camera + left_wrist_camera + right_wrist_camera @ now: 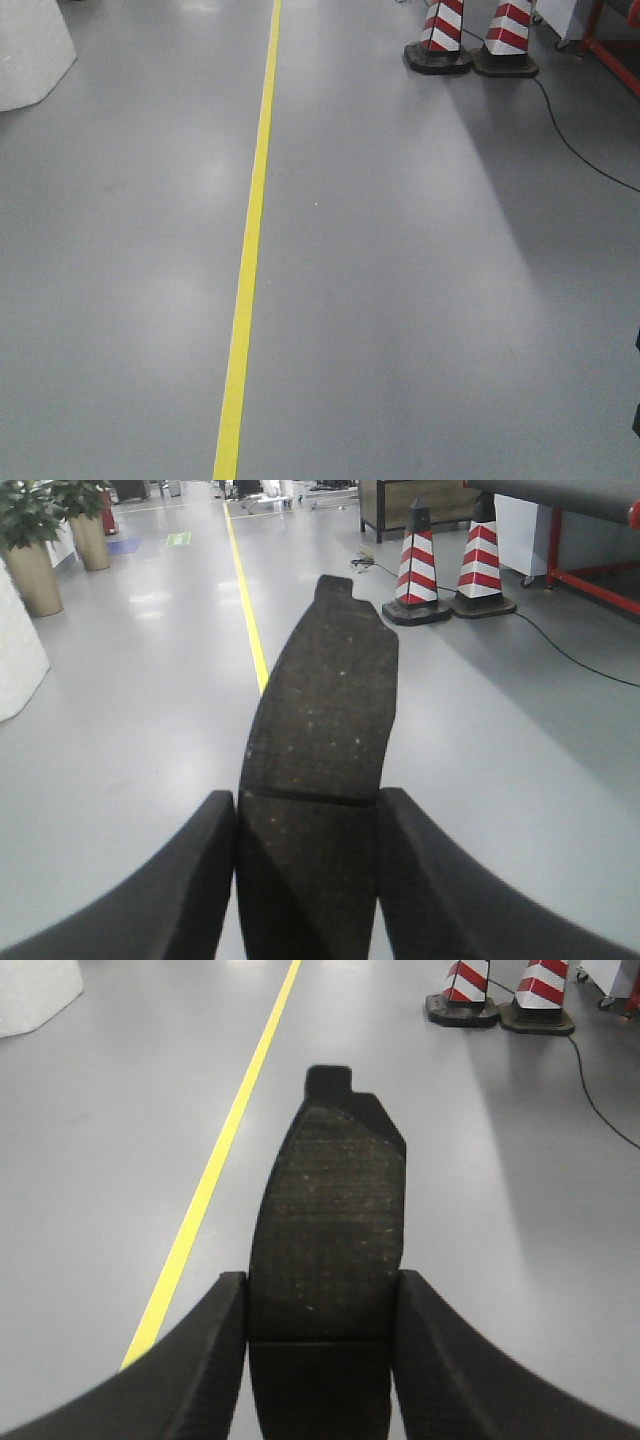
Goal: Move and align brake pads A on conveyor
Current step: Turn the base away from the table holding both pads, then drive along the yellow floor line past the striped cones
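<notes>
Here: left hand (308, 805) clenched on first brake pad (325, 700). Pad sits between both fingers, groove at fingertip level, notched end pointing away, held above floor. Right hand (320, 1282) likewise gripping second brake pad (330, 1200), notched end forward. Below: grey floor (450, 300), yellow line (250, 250) running away. Farther: two red-white striped cones (440, 40), black cable (580, 150) trailing beside them. Farthest: potted plants (30, 540).

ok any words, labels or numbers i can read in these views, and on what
None can be read in any view.
Green floor marking, left wrist view: too small and blurred to read.
Left brake pad, right brake pad, striped cones: no lettering shows.
</notes>
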### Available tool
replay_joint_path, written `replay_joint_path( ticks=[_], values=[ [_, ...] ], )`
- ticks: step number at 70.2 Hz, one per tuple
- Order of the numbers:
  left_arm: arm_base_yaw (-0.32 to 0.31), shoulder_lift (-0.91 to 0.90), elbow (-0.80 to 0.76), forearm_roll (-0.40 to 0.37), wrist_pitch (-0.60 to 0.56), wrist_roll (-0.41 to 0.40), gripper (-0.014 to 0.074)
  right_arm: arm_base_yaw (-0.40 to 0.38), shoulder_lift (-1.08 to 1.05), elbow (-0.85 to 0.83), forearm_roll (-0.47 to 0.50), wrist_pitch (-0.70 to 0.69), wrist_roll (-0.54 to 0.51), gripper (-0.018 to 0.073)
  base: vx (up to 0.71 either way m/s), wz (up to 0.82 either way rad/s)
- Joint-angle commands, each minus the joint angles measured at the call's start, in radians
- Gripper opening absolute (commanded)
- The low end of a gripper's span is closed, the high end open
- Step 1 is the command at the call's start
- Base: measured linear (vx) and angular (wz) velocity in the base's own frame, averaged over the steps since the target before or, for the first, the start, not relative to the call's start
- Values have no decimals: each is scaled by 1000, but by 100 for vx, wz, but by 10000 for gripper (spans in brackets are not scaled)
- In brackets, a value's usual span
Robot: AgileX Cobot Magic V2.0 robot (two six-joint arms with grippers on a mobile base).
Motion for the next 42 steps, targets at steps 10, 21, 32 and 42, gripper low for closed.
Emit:
replay_joint_path(
  ticks=[10, 21, 32, 42],
  values=[
    [-7, 10, -28, -21, -97, -1, 83, -2, 7, -30, -14, -96, -5, 48, 56, -8],
    [-7, 10, -28, -21, -97, -1, 83, -2, 7, -30, -14, -96, -5, 48, 58, -1],
    [-7, 10, -28, -21, -97, -1, 83, -2, 7, -30, -14, -96, -5, 48, 58, 5],
    [-7, 10, -28, -21, -97, -1, 83, -2, 7, -30, -14, -96, -5, 48, 58, 4]
  ],
)
